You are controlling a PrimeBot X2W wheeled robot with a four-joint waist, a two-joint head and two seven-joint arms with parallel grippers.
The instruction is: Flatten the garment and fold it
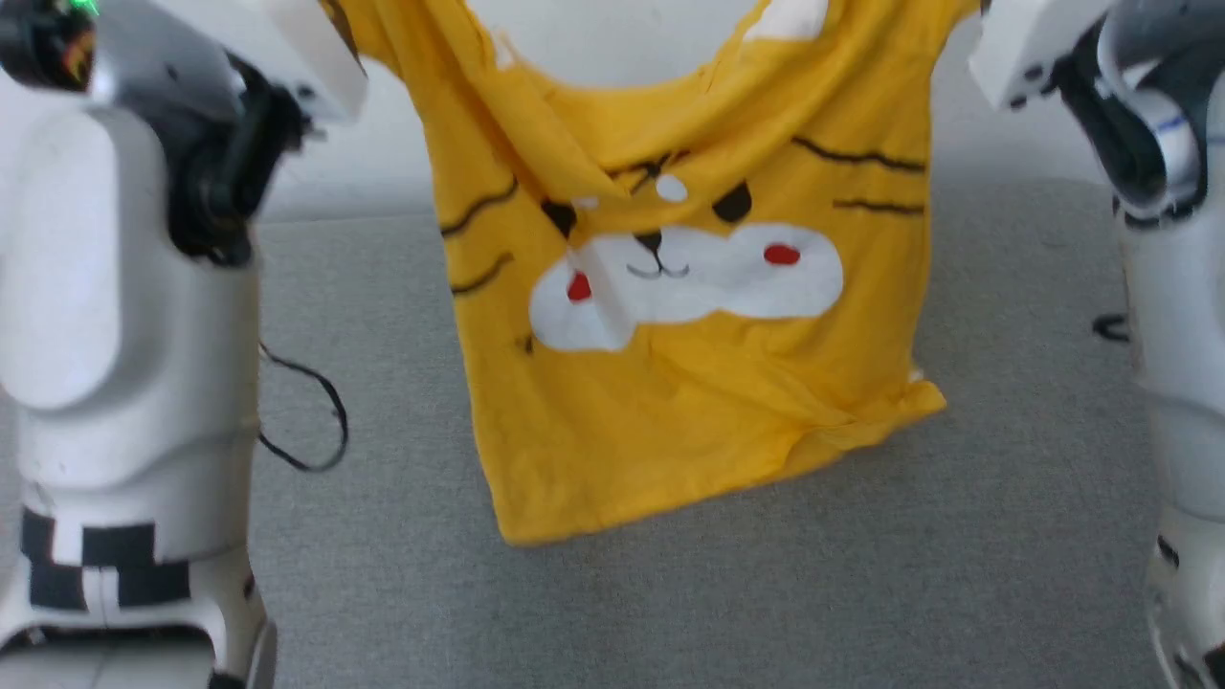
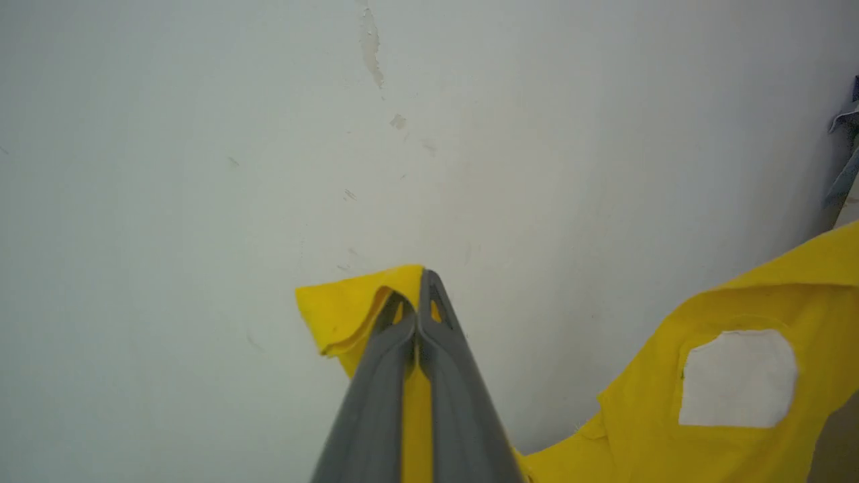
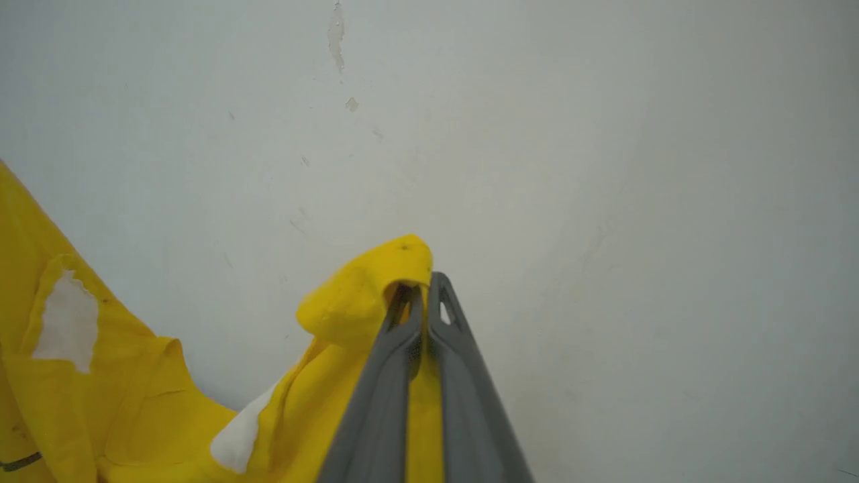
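Between the two grippers hangs the garment (image 1: 689, 383), face print toward the head camera, its hem down near the grey carpet (image 1: 670, 612). The left gripper (image 2: 421, 295) is clamped on one yellow upper corner and the right gripper (image 3: 426, 295) on the other, both fronting a white wall (image 2: 201, 134).

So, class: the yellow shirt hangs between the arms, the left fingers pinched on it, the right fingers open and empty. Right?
Not quite. The right fingers are shut on the yellow shirt too, as the right wrist view shows. The left fingers do pinch it, and the rest stands.
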